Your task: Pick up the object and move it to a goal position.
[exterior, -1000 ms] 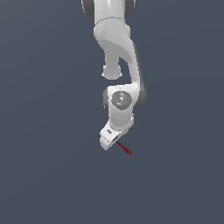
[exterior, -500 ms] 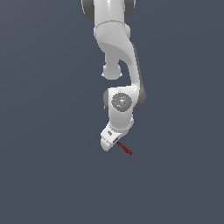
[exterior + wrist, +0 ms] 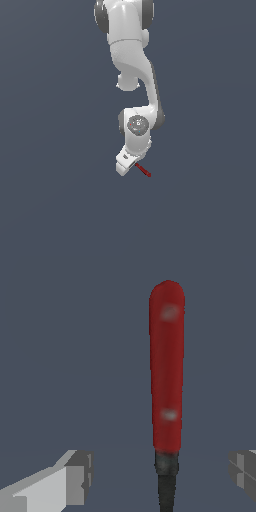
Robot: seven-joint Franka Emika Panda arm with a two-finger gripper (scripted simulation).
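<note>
The object (image 3: pixel 143 170) is a slender tool with a red handle (image 3: pixel 167 366) and a thin black neck (image 3: pixel 166 481), lying on the dark grey surface. In the exterior view it sticks out from under the white hand toward the exterior view's right. My gripper (image 3: pixel 160 476) is low over the tool's black end, which runs out of the wrist picture. One grey fingertip (image 3: pixel 75 476) stands on one side of the neck and the other on the opposite side, each with a clear gap to it. The gripper (image 3: pixel 131 167) is open and holds nothing.
The white arm (image 3: pixel 135 75) reaches down from the top of the exterior view. Around the tool there is only the plain dark grey surface (image 3: pixel 60 190).
</note>
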